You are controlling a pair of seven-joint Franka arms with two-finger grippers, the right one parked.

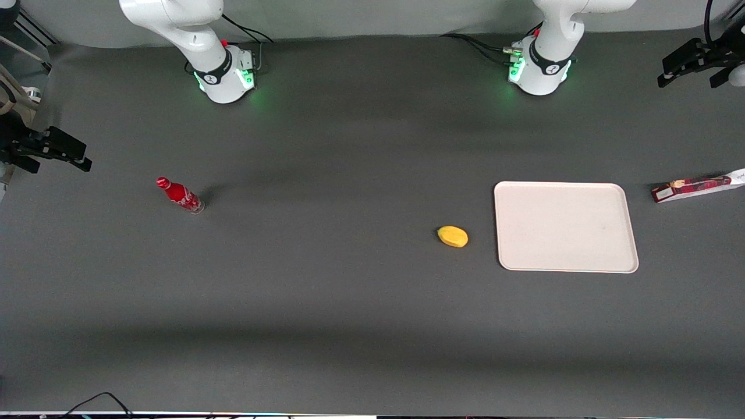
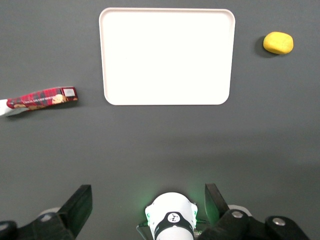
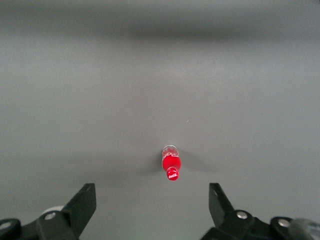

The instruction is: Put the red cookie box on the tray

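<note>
One dark grey table (image 1: 349, 302) — tray (image 1: 564, 227), red cookie box (image 1: 692, 188) beside it — gripper (image 1: 689, 61) raised above, fingers (image 2: 80, 205) spread.

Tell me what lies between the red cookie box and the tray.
Nothing: only bare dark table separates the red cookie box from the tray, as the left wrist view shows. The open gripper is high above the table.

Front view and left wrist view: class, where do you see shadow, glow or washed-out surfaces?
Front view: green glow at the arm bases, a short shadow beside the red bottle. Left wrist view: tray washed out to flat white; the gripper hangs high, jaws open.
</note>
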